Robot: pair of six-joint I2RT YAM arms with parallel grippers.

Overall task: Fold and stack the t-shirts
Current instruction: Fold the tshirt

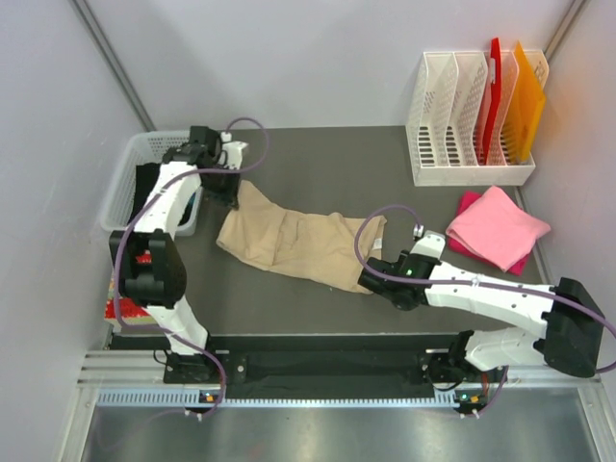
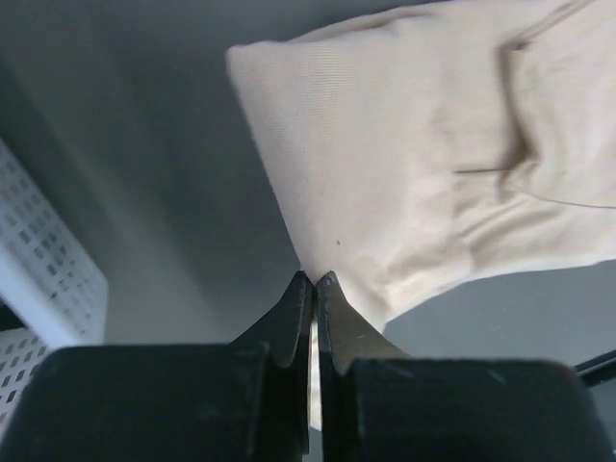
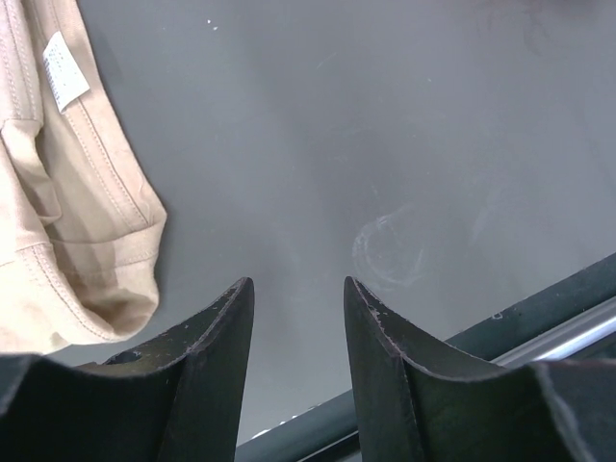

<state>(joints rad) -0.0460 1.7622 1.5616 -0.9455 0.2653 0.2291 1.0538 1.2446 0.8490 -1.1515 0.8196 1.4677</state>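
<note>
The tan-beige t-shirt lies rumpled and stretched across the middle of the dark table. My left gripper is at its far left corner, beside the basket. In the left wrist view that gripper is shut on the tan cloth, with a thin strip of fabric pinched between the jaws. My right gripper is at the shirt's near right end. In the right wrist view it stands open over bare table, with the shirt's hem and label to its left. The bright pink t-shirt lies folded at the right.
A white mesh basket stands at the far left and shows in the left wrist view. At the back right is a white file rack with a red sheet and an orange sheet. The table's front rail is close to the right gripper.
</note>
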